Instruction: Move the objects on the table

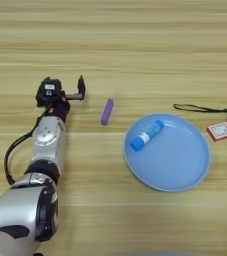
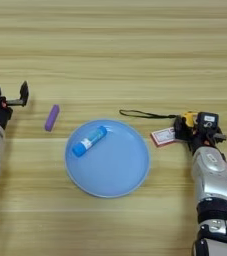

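- Light wood-grain bench (image 1: pixel 135 40): short purple rectangular bar (image 1: pixel 107 111) at 9 o'clock of the round blue plate (image 2: pixel 130 175), untouched.
- Left hand (image 1: pixel 74 93), fingers spread, holds nothing.
- Right hand (image 2: pixel 185 131) is at the yellow-and-black tape measure (image 2: pixel 189 119), at 3 o'clock; grip unclear.
- Flat red-and-white box (image 2: pixel 163 136) not yet moved.

1. The left arm (image 1: pixel 45 150), at the lower left of the frame, is built of rounded silver-grey shells, the largest a glossy dome near the bottom edge.
2. Black bands separate those silver segments at the joints.
3. A thin black cable loops out from the arm's side, left of the forearm.
4. The left gripper (image 1: pixel 67 92) is black, with a small white label on its top block and red accents at the wrist.
5. The right arm (image 2: pixel 211 185), at the lower right of the frame, shows the same silver shells and black joint rings.
6. The right gripper (image 2: pixel 197 130) is black with a white label on top.
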You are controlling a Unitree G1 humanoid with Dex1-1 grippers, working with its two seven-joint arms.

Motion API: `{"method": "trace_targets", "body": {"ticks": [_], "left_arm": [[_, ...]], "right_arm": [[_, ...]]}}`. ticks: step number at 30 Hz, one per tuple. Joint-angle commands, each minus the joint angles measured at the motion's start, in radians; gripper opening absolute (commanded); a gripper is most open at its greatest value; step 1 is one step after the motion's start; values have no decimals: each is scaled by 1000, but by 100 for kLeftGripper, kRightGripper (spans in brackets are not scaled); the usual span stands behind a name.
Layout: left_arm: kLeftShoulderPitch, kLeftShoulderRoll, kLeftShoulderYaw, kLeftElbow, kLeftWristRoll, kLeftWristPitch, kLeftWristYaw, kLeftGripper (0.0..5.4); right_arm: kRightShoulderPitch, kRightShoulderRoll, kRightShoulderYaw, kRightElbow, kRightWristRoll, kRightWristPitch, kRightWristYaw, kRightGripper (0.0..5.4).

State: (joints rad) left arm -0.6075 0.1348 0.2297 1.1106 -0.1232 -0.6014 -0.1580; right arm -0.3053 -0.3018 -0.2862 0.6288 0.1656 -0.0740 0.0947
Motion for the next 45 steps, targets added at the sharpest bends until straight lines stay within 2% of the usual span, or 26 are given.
{"method": "trace_targets", "body": {"ticks": [1,7,11,24,30,34,39,43,45], "left_arm": [[-18,10,0,6,4,-11,3,540],[-18,11,1,7,4,-12,3,540],[-18,12,1,7,4,-12,3,540],[-20,15,-1,13,7,-12,5,540],[-22,13,-3,16,10,-12,10,540],[-22,13,-3,17,11,-13,12,540],[-23,13,-4,19,12,-12,15,540],[-23,14,-5,20,13,-12,16,540],[-24,14,-5,21,12,-12,17,540]], "right_arm": [[-9,4,-1,5,5,8,4,453],[-7,9,-6,-10,16,0,11,453],[9,19,1,-69,18,-13,12,453],[96,49,24,-371,27,33,17,453],[185,54,117,-608,29,111,94,453],[235,65,170,-723,85,208,163,453],[274,69,214,-808,146,311,231,453],[296,57,253,-838,151,360,275,452],[305,65,266,-849,206,409,324,452]]}}
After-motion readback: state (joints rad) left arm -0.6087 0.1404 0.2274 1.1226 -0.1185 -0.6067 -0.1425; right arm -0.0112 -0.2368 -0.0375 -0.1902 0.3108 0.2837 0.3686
